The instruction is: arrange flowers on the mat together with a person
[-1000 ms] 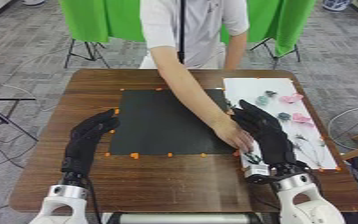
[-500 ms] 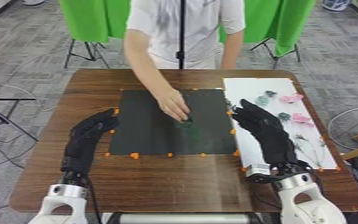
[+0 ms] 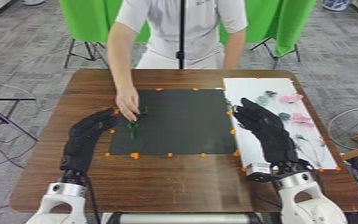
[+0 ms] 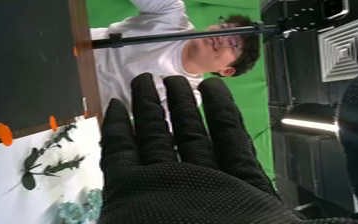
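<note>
In the head view my left hand point(image 3: 88, 131) is at the left edge of the dark mat point(image 3: 182, 130), fingers partly curled and holding nothing. My right hand point(image 3: 262, 126) stands open over the seam between the mat and the white sheet point(image 3: 246, 92). A person's hand point(image 3: 127, 102) holds a green sprig point(image 3: 133, 129) at the mat's left side. Pink flowers point(image 3: 301, 118) and grey-green flowers point(image 3: 262, 100) lie on the sheet. The right wrist view has my right hand point(image 4: 189, 185) with straight fingers, near a leafy stem point(image 4: 47, 169) on the sheet.
Orange markers point(image 3: 135, 155) dot the mat's borders. Thin stems point(image 3: 315, 150) lie low on the white sheet. A small white label point(image 3: 258, 168) is beside my right wrist. Brown wooden table point(image 3: 184, 185) surrounds the mat. The person's arm point(image 3: 120, 60) reaches in from the far edge.
The person's hand has moved from the mat's right side near my right hand across to the mat's left side, carrying the green sprig. Both my hands have stayed about where they were.
</note>
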